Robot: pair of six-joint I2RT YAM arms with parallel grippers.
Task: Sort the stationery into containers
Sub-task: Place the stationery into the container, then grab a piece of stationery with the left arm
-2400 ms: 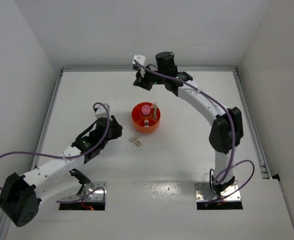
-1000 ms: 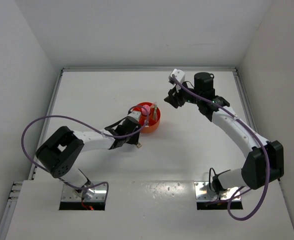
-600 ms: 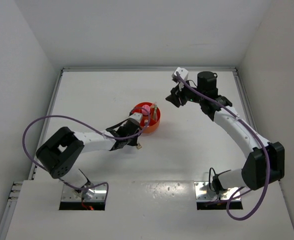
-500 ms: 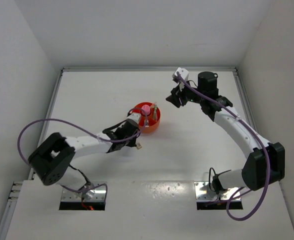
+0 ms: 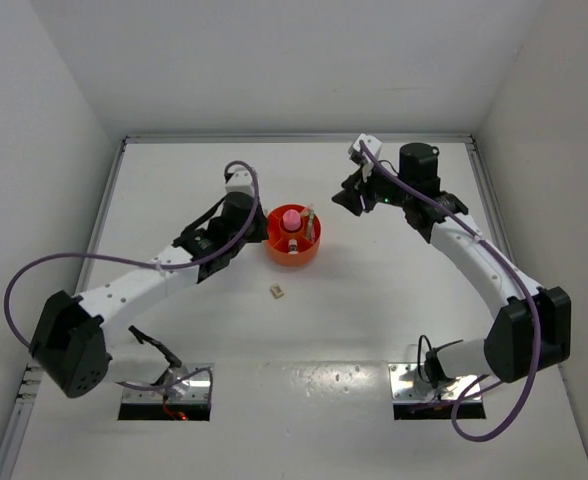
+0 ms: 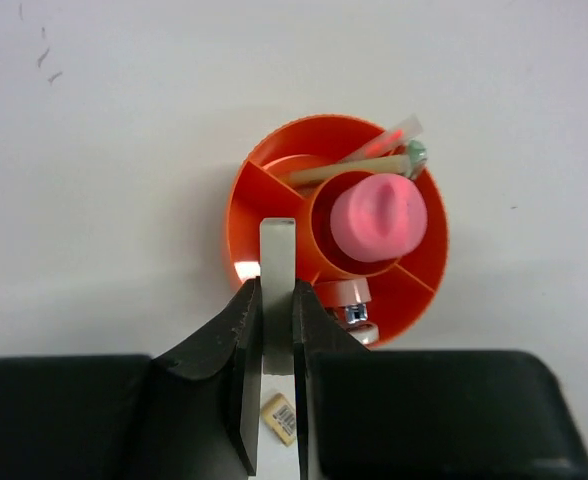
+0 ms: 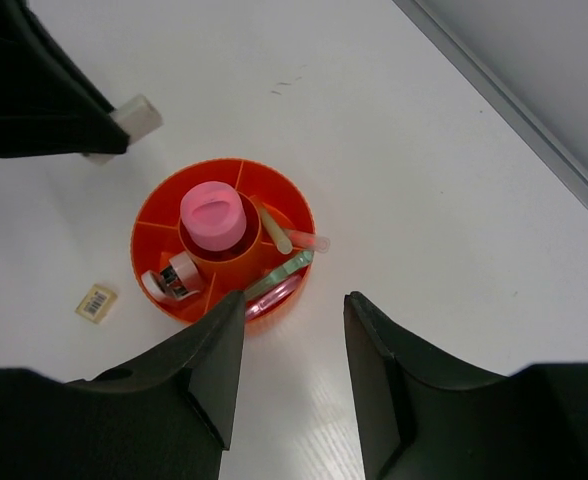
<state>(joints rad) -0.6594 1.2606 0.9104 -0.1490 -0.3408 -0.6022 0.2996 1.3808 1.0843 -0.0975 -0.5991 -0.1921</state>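
The left arm has swung from the near side of the round bright orange plastic organiser (image 5: 292, 259) to its left. The left gripper (image 6: 276, 298) is clamped on one tiny beige block (image 6: 277, 245), raised just left of the organiser. A second tiny beige block (image 5: 275, 291) lies on the white table (image 5: 164, 190) near the organiser's near side. A pink cylinder (image 5: 291, 217) stands in the central well. To the right, the right gripper (image 7: 294, 303) hangs with jaws parted, holding nothing.

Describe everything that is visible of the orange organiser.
The orange organiser is round, low-walled and looks like plastic. Thin walls divide a ring of compartments around a central well. It sits flat on the white table. The pink cylinder stands in the well, thin sticks lean from one compartment, the mini stapler lies in another. The left gripper holds a beige block over its rim.
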